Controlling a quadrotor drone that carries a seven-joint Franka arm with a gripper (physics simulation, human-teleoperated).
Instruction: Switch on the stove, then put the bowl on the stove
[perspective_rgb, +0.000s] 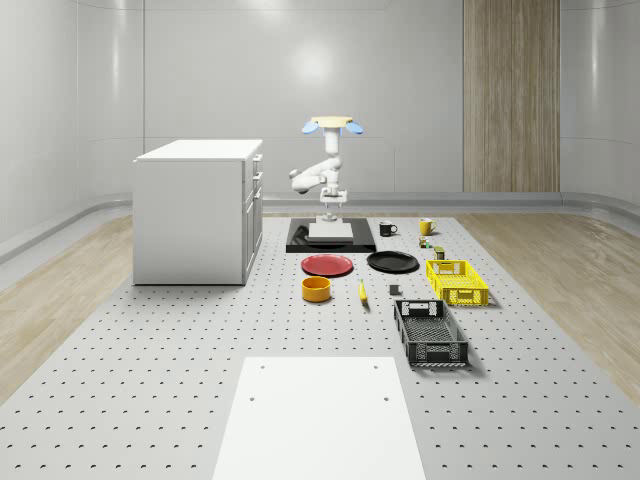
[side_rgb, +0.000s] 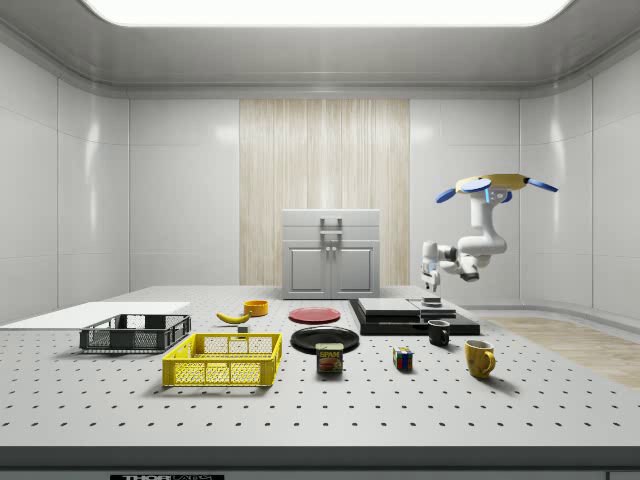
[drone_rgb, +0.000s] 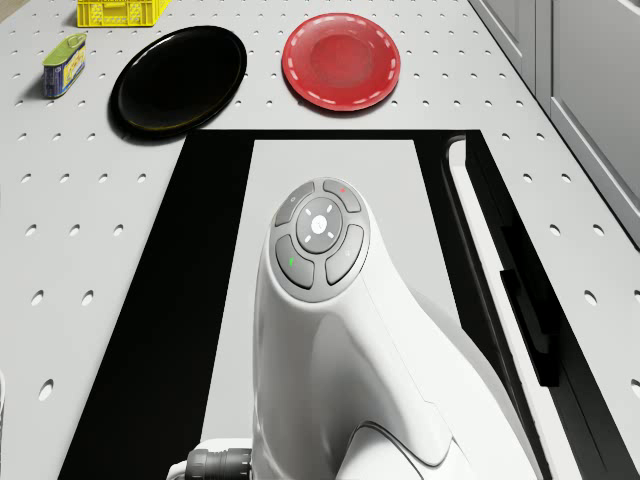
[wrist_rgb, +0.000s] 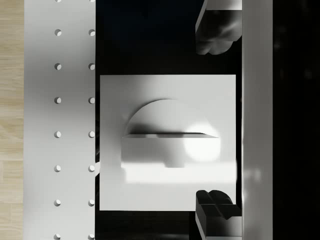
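The drone hovers over the flat black stove with its pale plate, pincer spread and pointing straight down just above the plate, apparently to switch it on. The round orange bowl waits on the perforated grey worktop, well apart.

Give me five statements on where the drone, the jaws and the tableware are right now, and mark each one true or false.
1. The drone hovers above the stove. True.
2. The gripper hangs just over the stove, jaws apart. True.
3. The orange bowl sits on the stove. False: it stands on the table, in front of the red plate.
4. The black plate lies between the red plate and the yellow crate. True.
5. The jaws hold a mug. False: they hold nothing; the black mug stands beside the stove.
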